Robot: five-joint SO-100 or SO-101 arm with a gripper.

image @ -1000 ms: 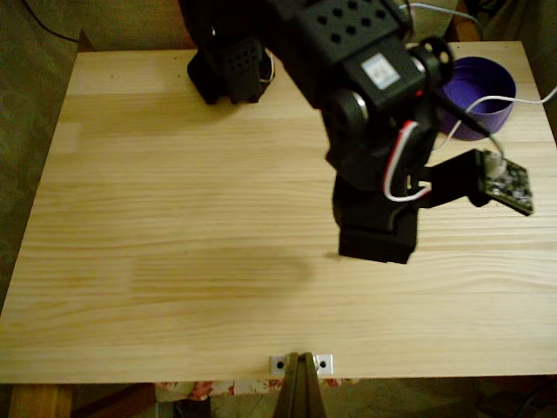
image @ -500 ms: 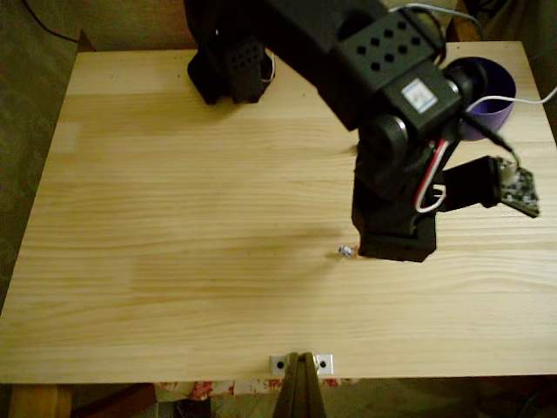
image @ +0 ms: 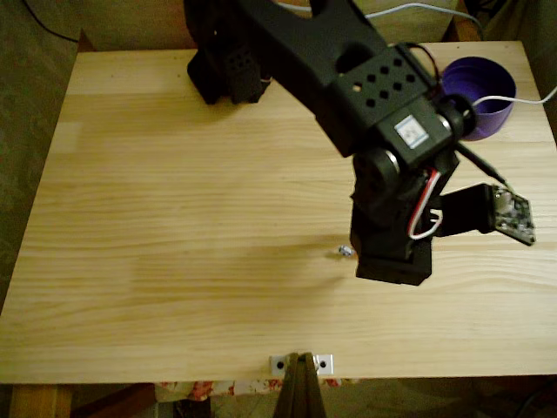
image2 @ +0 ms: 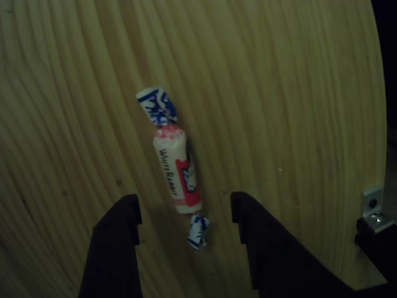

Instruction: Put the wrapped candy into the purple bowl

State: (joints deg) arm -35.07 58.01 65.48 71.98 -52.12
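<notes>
One wrapped candy (image2: 175, 166), one purple bowl (image: 481, 103), one pincer (image2: 184, 218).

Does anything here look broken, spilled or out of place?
Nothing stands out. The small white-and-red wrapped candy lies whole on the pale wooden table, its twisted blue ends intact, between the open black tool fingers. The round purple plastic bowl stands upright at the far right corner in the fixed view.

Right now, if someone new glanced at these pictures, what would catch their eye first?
Probably the big black arm reaching across the pale wooden table in the fixed view, with the purple bowl at the far right corner. In the other view, the wrapped candy lies flat on the wood, its lower twisted end between the open hand's dark fingers.
</notes>
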